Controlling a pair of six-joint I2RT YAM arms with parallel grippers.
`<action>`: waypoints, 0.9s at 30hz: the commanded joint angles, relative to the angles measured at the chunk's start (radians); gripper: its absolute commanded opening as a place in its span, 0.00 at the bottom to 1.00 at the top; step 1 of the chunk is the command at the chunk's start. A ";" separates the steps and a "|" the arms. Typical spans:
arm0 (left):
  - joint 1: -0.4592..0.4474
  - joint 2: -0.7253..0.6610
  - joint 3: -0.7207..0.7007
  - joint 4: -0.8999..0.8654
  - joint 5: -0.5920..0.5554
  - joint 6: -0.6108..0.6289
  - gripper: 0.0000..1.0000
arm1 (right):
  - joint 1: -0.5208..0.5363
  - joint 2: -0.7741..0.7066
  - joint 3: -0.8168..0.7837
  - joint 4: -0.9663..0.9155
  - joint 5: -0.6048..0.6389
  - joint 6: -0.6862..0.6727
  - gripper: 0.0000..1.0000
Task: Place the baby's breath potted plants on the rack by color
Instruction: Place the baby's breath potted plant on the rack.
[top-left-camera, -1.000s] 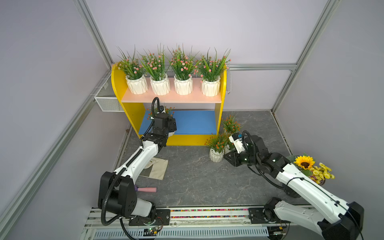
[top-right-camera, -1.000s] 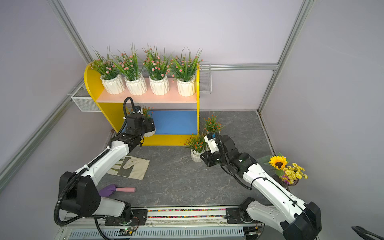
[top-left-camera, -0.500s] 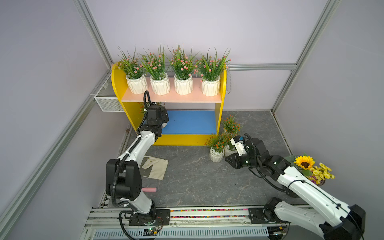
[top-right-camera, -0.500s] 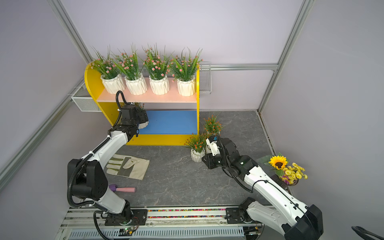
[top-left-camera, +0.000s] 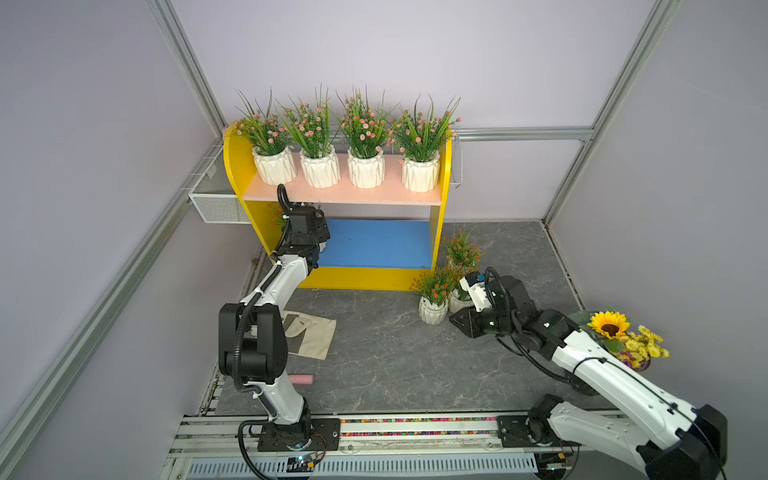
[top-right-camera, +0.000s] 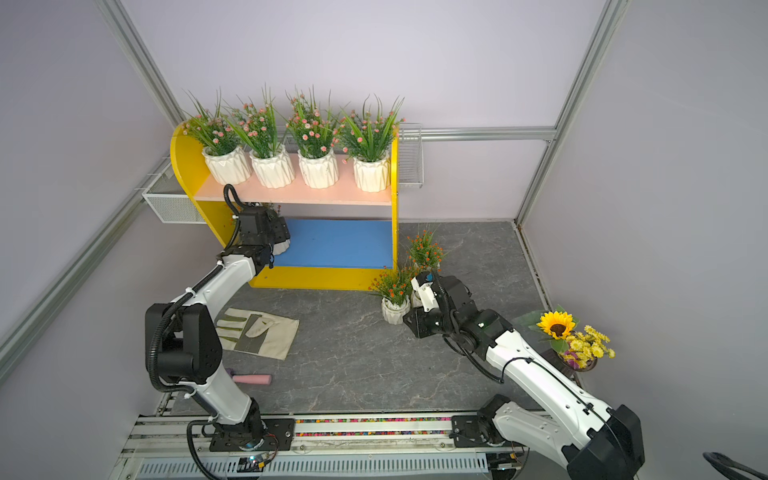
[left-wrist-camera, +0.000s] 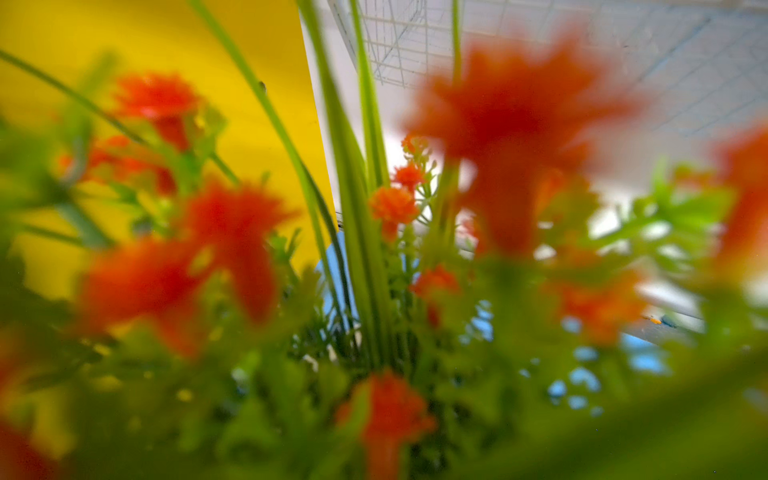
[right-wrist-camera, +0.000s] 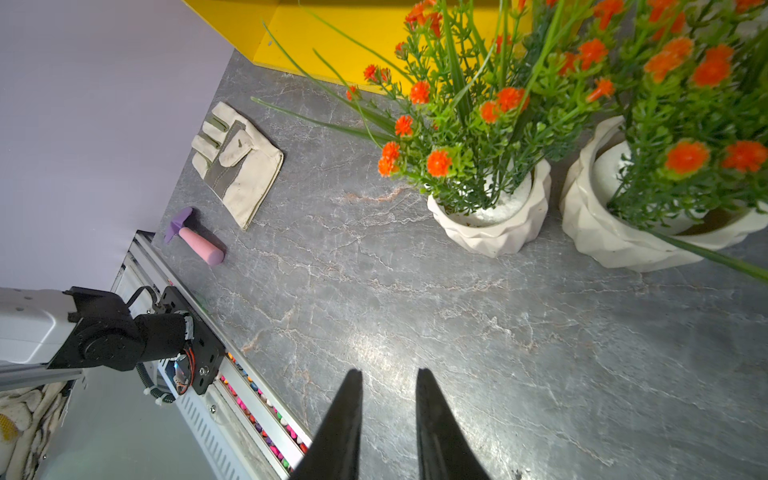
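Several pink-blossom baby's breath potted plants (top-left-camera: 365, 170) stand in a row on the pale pink upper board (top-left-camera: 345, 195) of the rack (top-left-camera: 232, 166). My left gripper (top-right-camera: 280, 241) reaches into the left end of the blue lower board (top-left-camera: 374, 243), shut on an orange-blossom plant whose white pot (top-right-camera: 284, 247) shows at its tip. Its blossoms (left-wrist-camera: 511, 124) fill the left wrist view and hide the jaws. Three orange-blossom plants (right-wrist-camera: 490, 232) (right-wrist-camera: 615, 245) stand on the floor by the rack's right panel. Beside them my right gripper (right-wrist-camera: 386, 372) hovers open and empty.
A work glove (top-left-camera: 309, 336) and a pink-handled tool (top-left-camera: 301, 379) lie on the grey floor at the left front. A sunflower bouquet (top-left-camera: 615, 332) stands at the right wall. White mesh baskets (top-left-camera: 216, 203) hang beside the rack. The arm rail (top-left-camera: 415, 426) runs along the front.
My left arm has carried the orange-blossom plant from the rack's front to the left end of the lower shelf. The right arm has hardly shifted.
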 joint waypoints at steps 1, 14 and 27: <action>0.000 0.012 0.030 0.035 -0.007 0.009 0.28 | -0.005 0.010 -0.015 0.026 0.003 0.012 0.26; 0.003 -0.029 -0.062 0.061 -0.064 -0.006 0.30 | -0.005 -0.023 -0.032 0.023 0.009 0.016 0.26; 0.027 -0.067 -0.082 0.037 -0.092 -0.007 0.38 | -0.004 -0.037 -0.042 0.025 0.014 0.019 0.27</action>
